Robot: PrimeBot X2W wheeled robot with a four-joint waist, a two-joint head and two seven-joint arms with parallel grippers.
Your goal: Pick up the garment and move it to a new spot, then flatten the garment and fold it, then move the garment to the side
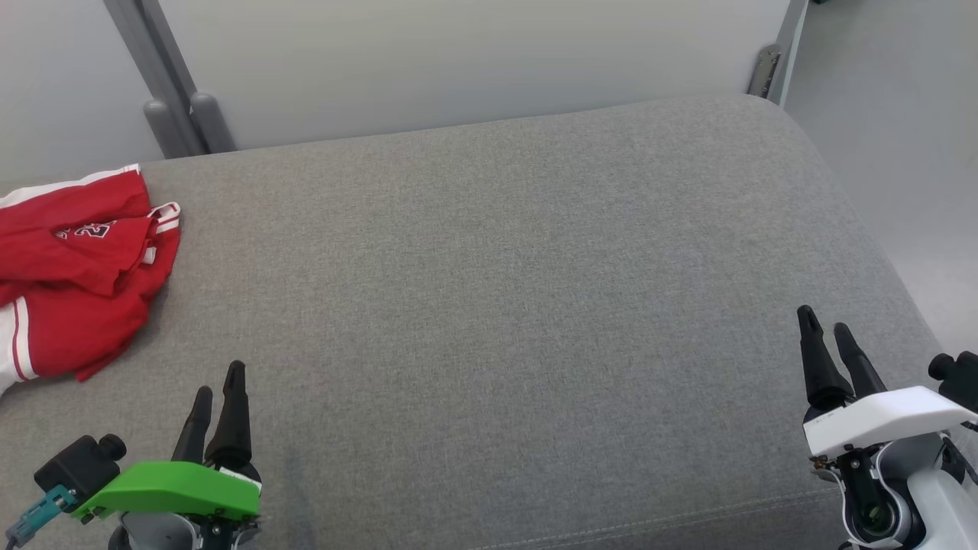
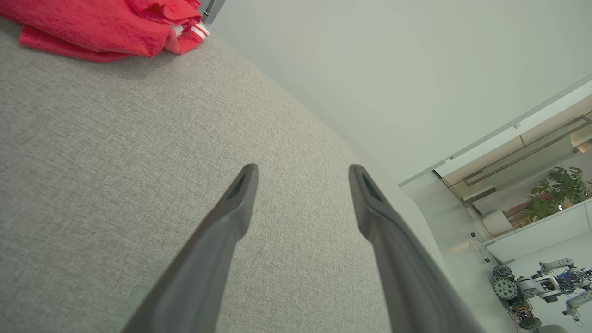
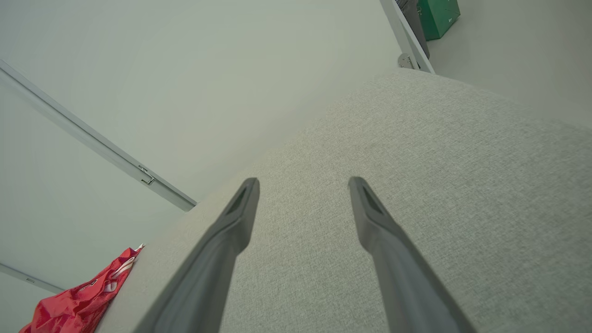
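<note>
A red garment [image 1: 76,267] with white trim lies crumpled at the far left of the grey cushion [image 1: 504,290], partly cut off by the head view's edge. It also shows as the red garment [image 2: 101,27] at the top left of the left wrist view and as a small red heap [image 3: 78,300] at the lower left of the right wrist view. My left gripper [image 1: 218,378] stands open at the lower left, a little below and right of the garment, holding nothing. My right gripper [image 1: 824,317] stands open at the lower right, far from the garment, also holding nothing.
A pale wall panel [image 1: 474,61] with grey posts [image 1: 183,122] runs behind the cushion. The cushion's right edge curves down to a light floor [image 1: 901,153]. Another robot [image 2: 541,286] and a plant [image 2: 559,189] stand far off in the left wrist view.
</note>
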